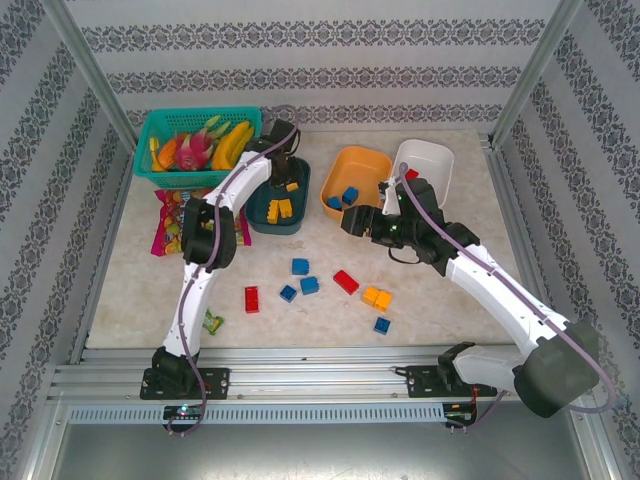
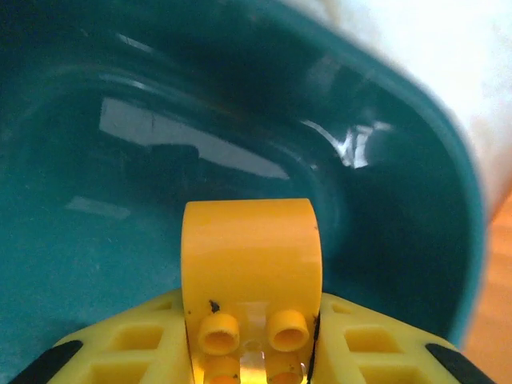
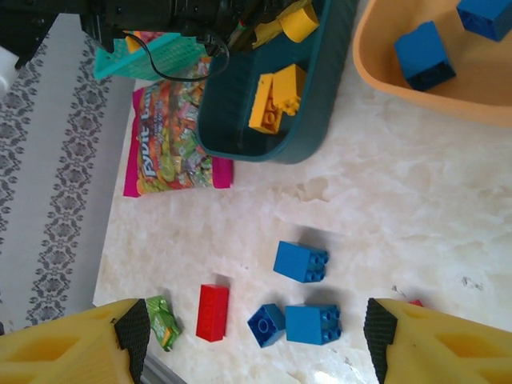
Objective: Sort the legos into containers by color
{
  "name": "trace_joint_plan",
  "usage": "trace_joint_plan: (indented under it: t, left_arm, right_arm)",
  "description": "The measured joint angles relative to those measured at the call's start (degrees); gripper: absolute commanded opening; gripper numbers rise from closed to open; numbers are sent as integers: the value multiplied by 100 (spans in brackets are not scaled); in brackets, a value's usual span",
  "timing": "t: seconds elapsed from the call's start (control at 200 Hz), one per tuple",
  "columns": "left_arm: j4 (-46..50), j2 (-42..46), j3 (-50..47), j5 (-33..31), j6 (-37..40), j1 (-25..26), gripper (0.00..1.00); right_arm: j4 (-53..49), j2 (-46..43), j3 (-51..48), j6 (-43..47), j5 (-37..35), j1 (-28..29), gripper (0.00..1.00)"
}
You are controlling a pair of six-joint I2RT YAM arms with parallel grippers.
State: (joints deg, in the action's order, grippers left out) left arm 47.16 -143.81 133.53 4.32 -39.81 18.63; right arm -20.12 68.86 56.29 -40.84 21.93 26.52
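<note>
My left gripper (image 1: 290, 182) hangs over the dark teal container (image 1: 274, 230), opening to let go of a yellow lego (image 2: 250, 264) that stands between its yellow fingers (image 2: 120, 344); the teal wall (image 2: 160, 160) is right below it. Yellow legos (image 1: 278, 209) lie in that tub. The orange container (image 1: 365, 165) holds two blue legos (image 1: 349, 195), and the white container (image 1: 428, 160) holds a red one (image 1: 411, 174). My right gripper (image 1: 355, 222) is open above the table, over three blue legos (image 3: 301, 262) and a red one (image 3: 213, 312).
More legos lie on the table: red (image 1: 346, 281), orange-yellow (image 1: 377, 297) and blue (image 1: 382, 325). A turquoise mesh basket (image 1: 160, 130) of toy fruit stands at the back left, a candy bag (image 1: 165, 222) in front of it. A small green toy (image 3: 162, 322) lies near the front edge.
</note>
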Motion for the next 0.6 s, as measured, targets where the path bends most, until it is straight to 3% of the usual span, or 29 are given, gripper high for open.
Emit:
trace_joint_plan:
  t: [0.23,0.6]
  left_arm:
    - [68,-127,13,103,22,0,57]
    - [264,356,7,-39,-15,35,67]
  right_arm:
    - [-608,-2,81,7,-205,0,73]
    - [-2702,-98,411,72,-1215,186,72]
